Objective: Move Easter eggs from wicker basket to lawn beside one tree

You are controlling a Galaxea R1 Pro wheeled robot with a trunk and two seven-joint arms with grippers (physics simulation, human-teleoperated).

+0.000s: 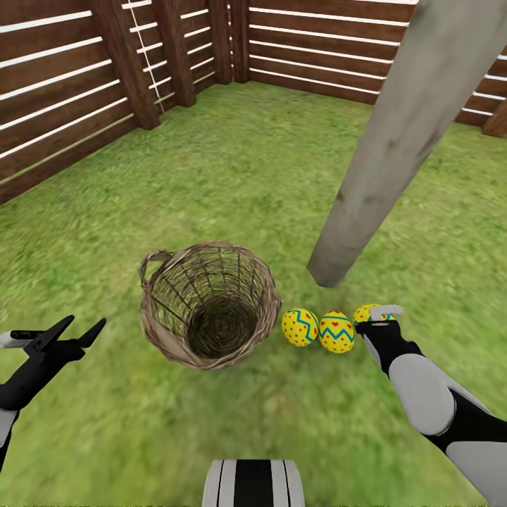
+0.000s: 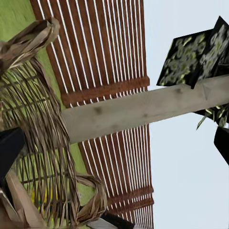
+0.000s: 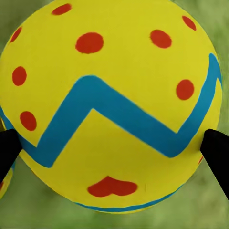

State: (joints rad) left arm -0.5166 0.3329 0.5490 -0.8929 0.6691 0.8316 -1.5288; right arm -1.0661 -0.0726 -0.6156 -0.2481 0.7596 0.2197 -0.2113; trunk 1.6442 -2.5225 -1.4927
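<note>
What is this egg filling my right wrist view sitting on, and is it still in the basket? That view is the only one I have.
Observer: It is out. The head view shows that egg on the lawn, under the right end effector.
Operator: Where are the other two?
Observer: Two more eggs lie in a row beside it, between it and the wicker basket.
Operator: Anything left in the basket?
Observer: The head view looks into it and shows only weave at the bottom.
Operator: Is a tree close?
Observer: Yes, a pale bare trunk meets the grass just beyond the eggs.
</note>
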